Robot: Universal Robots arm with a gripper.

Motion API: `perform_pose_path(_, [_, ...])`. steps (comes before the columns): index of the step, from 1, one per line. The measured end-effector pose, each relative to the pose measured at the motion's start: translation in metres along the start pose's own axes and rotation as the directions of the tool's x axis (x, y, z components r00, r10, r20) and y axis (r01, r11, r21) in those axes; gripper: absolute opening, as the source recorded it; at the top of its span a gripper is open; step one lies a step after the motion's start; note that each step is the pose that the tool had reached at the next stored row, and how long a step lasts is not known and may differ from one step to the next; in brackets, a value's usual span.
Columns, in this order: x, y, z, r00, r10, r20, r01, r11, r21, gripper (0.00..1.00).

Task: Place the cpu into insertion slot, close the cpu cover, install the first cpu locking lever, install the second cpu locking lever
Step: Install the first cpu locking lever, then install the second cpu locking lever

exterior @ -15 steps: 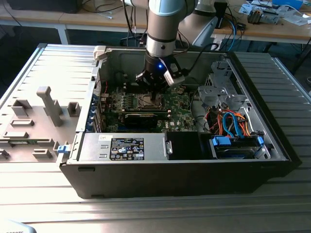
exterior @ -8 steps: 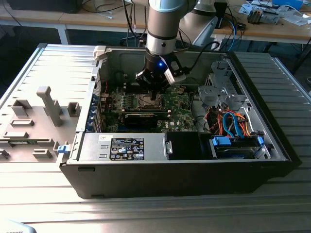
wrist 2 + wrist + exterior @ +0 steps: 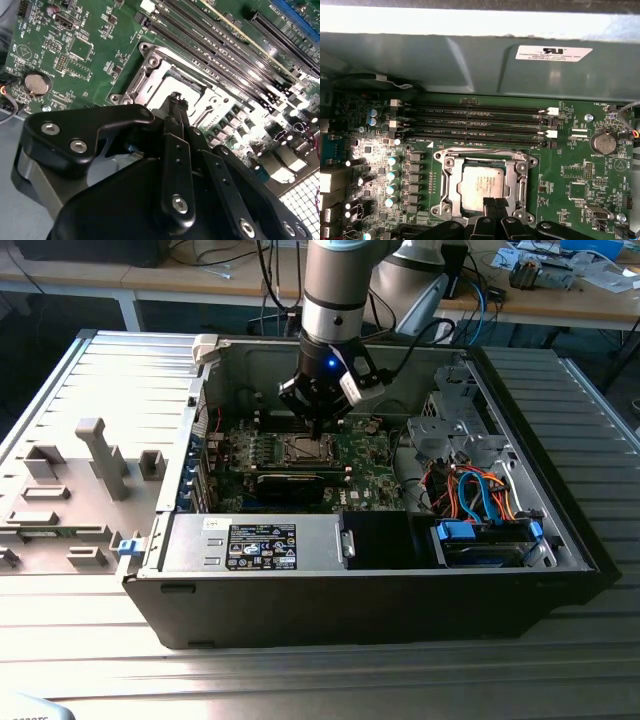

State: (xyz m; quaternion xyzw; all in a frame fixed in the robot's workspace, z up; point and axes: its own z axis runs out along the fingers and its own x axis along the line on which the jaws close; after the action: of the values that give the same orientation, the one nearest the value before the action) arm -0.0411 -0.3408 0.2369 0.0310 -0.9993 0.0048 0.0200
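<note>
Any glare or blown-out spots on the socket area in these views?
First wrist view: bright band across the case wall, glare on the capacitors; cpu reads evenly lit. Second wrist view: highlights wash out the board's far side, and the gripper blocks much of the socket. Exterior view: case interior dim, socket shaded under the arm.

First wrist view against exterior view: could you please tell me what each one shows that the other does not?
First wrist view: the cpu lying in the insertion slot, the memory slots and a coin battery. Exterior view: the whole open computer case, its labelled power-supply box, orange and blue cables, and grey fixtures on the exterior view's left. Shared: the green board and the pincer poised over the slot.
</note>
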Motion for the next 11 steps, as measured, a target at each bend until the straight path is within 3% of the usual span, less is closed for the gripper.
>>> perform_pose_path(7, [0.0, -0.0008, -0.0004, 1.0, 0.0, -0.0003, 0.0, 1.0, 0.0005, 0.11])
perform_pose_path(11, [-0.0012, -0.0094, 0.0001, 1.0, 0.0, -0.0005, 0.0, 1.0, -0.0047, 0.11])
